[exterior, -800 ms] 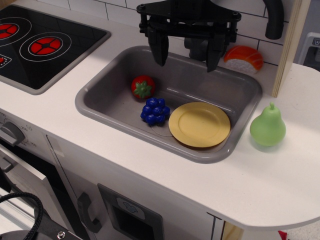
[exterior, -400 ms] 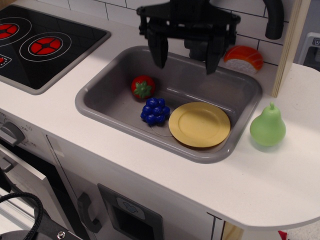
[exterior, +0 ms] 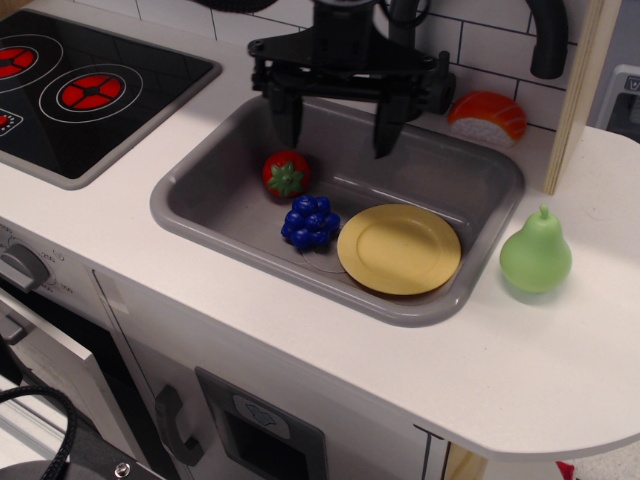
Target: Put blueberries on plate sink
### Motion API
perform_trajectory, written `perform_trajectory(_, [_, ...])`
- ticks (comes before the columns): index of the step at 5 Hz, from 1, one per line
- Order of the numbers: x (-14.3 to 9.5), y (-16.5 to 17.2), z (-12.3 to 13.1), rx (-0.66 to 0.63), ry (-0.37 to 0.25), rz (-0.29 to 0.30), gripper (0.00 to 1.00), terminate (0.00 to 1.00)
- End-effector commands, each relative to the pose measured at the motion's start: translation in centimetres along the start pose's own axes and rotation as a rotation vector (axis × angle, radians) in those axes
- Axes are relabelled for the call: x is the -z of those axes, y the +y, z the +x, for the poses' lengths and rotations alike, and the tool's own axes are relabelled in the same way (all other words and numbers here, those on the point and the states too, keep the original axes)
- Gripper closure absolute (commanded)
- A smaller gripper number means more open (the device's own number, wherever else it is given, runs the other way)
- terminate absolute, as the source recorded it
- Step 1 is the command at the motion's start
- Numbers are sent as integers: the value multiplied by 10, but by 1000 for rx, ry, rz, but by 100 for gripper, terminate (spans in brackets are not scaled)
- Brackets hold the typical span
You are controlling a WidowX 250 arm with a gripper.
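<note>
Tiled wall [exterior: 500,40] behind claw [exterior: 338,128]

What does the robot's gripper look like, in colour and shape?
The gripper is all black: a wide horizontal crossbar with small bolts on its ends, and two narrow, tapering fingers hanging from it. No markings or cables are clearly visible.

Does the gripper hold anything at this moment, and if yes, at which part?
Nothing is held. The gripper hangs open above the sink, its jaws apart and empty. The blueberries lie untouched on the sink floor beside the plate.
</note>
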State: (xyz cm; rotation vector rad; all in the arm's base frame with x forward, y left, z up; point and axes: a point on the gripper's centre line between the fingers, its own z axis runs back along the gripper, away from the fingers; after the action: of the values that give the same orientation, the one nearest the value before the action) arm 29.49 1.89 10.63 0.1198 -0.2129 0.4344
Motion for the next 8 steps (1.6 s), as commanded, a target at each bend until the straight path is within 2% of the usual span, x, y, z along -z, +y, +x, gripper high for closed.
perform_trajectory(1, [28, 20, 33, -54, -48, 50, 0, 0])
perform_trajectory(2, [50, 23, 35, -52, 17, 43, 0, 0])
perform_trajectory(3, [63, 20, 26, -67, 42, 11, 0, 0])
perform_trajectory(4, [76, 18, 25, -63, 21, 53, 0, 0])
perform_trajectory(6, [98, 19, 27, -68, -21, 54, 0, 0])
perform_trajectory(7, [102, 16, 23, -80, -14, 32, 0, 0])
perform_trajectory(8, [111, 15, 19, -83, -11, 59, 0, 0])
